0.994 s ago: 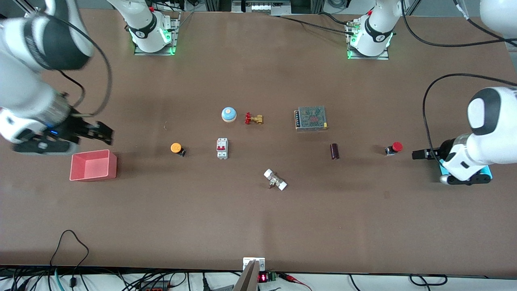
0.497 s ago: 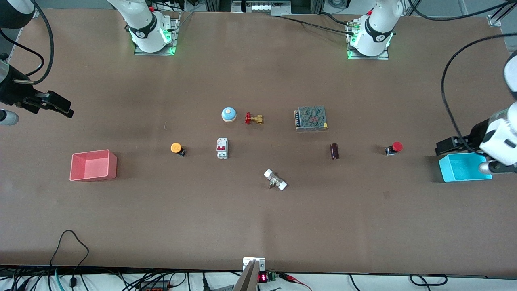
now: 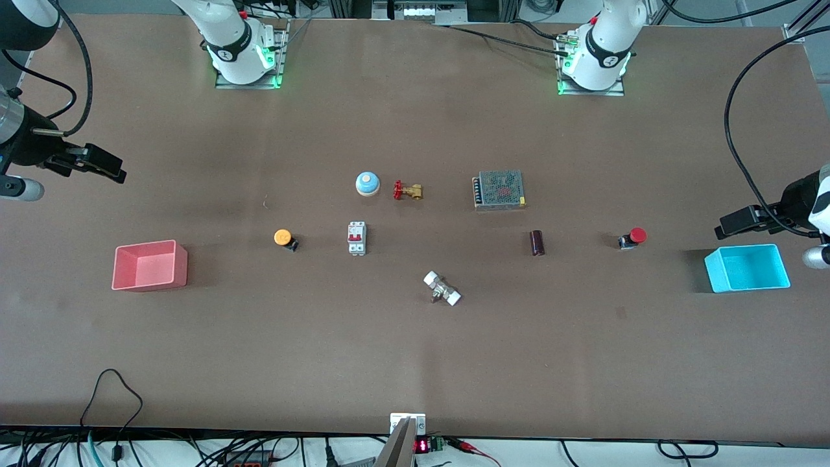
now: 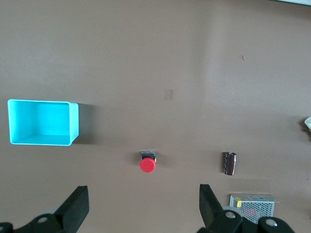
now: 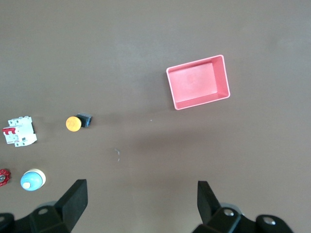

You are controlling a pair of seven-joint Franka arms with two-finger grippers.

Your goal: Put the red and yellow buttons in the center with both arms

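The red button (image 3: 633, 237) lies on its side on the surface (image 3: 415, 350) toward the left arm's end, between a dark cylinder (image 3: 537, 242) and the cyan bin (image 3: 747, 268), while the yellow button (image 3: 283, 238) lies toward the right arm's end, between the pink bin (image 3: 150, 264) and a white circuit breaker (image 3: 356, 238). Neither sits in the middle of the surface, where a white-ended fitting (image 3: 442, 288), a blue bell (image 3: 367, 183), a red-handled brass valve (image 3: 406, 191) and a meshed power supply (image 3: 498, 189) are grouped; each button is well apart from that middle ground, so the arrangement the task names does not show here. The left claw (image 4: 143, 206) hangs high over the surface's edge just above the cyan bin, its fingers spread wide with nothing between them; its wrist view looks straight down on the red button, which suggests a vantage from which that arm can line up on the button at its own end. The right claw (image 5: 141, 204) hangs likewise over its edge of the surface, farther from the front camera than the pink bin, equally wide open and holding nothing, with the yellow button in its wrist view. Each button lying on its side offers the round cap and the body as separate places to grip.
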